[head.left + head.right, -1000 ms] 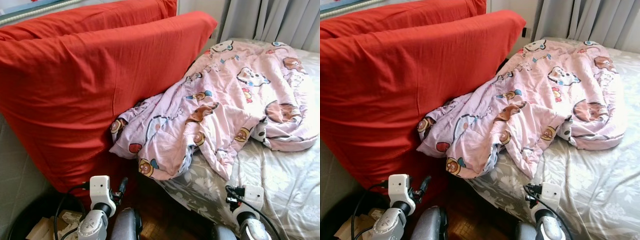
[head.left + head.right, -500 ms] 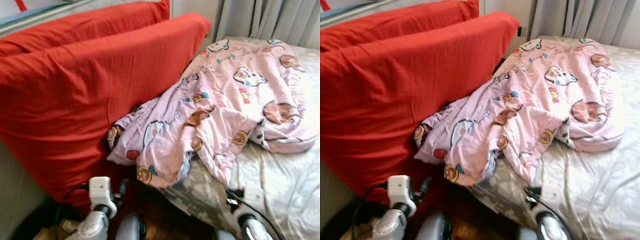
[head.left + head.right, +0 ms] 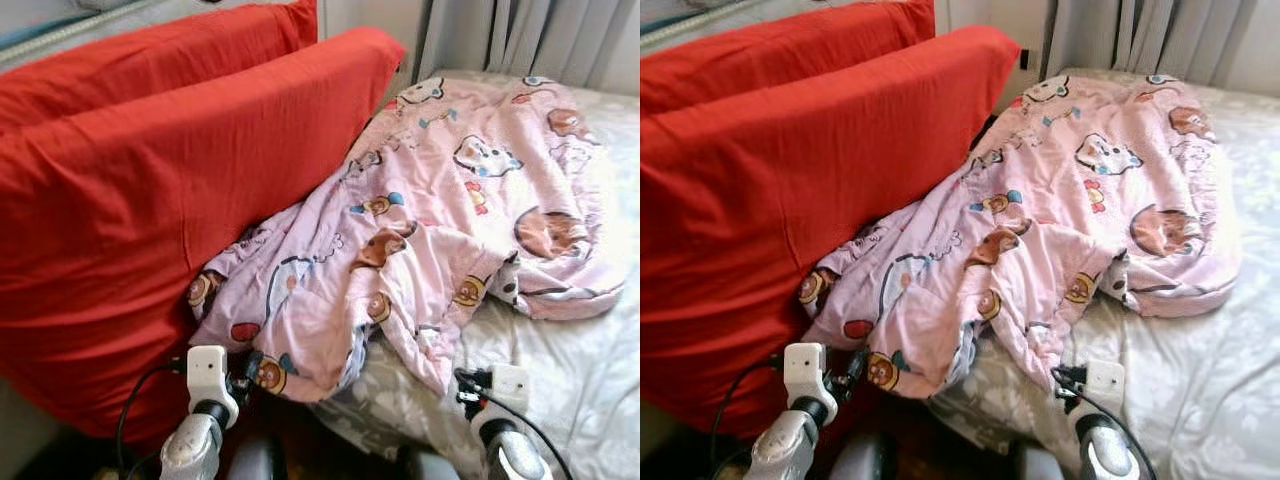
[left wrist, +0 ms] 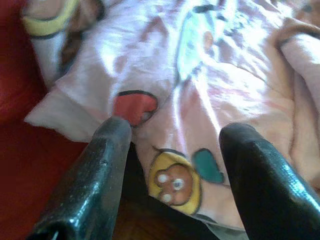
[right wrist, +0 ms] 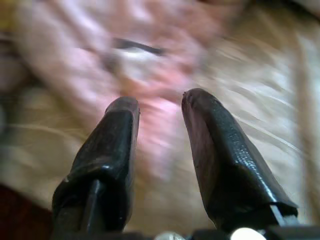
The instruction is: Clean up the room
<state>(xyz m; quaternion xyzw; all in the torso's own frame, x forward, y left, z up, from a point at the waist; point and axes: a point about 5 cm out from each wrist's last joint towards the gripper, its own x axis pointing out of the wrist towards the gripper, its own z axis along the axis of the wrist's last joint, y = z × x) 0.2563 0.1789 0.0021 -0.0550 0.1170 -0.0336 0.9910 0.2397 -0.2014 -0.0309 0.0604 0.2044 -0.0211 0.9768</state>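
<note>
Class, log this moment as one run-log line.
left gripper: open, at pink blanket corner | right gripper: open, near bed | red cushion: beside blanket

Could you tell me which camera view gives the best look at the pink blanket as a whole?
The left eye view: the pink blanket shows whole, crumpled across the bed against the red cushion. The right eye view shows much the same. The left wrist view has a close-up of its edge; the right wrist view is blurred.
</note>
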